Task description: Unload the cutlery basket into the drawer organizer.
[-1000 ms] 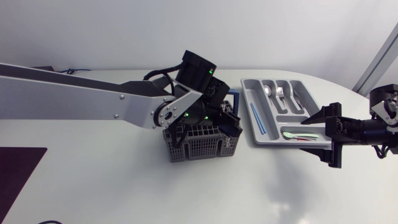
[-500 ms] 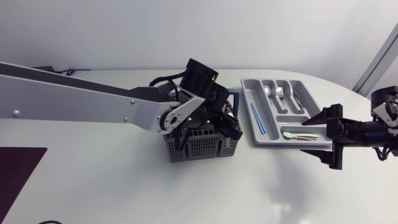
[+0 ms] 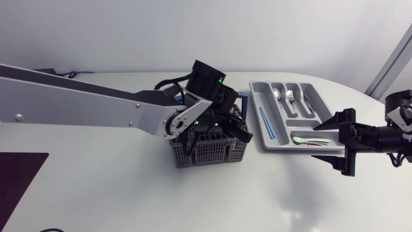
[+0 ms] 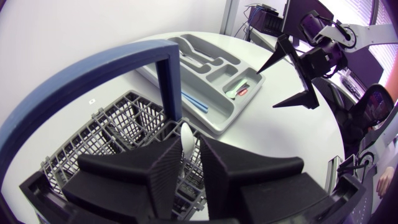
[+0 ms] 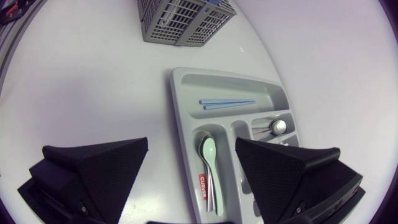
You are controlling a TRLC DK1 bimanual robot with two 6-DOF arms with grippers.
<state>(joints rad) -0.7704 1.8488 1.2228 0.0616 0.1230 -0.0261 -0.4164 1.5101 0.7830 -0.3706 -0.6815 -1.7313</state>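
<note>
White utensil [image 4: 187,138] is in the cutlery basket [image 3: 209,149], mid-table just beside the drawer organizer [image 3: 257,98]. Left gripper [image 4: 191,152] closed over the last sec & is pinched on it now, so lift-out's next imo. Right gripper [image 3: 317,142] hasn't moved, splayed wide over the organizer's near edge w/ nothing in it.

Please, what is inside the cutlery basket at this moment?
One white utensil stands in the cutlery basket, at the left gripper. The cells near the blue handle look empty; the left gripper covers the rest.
</note>
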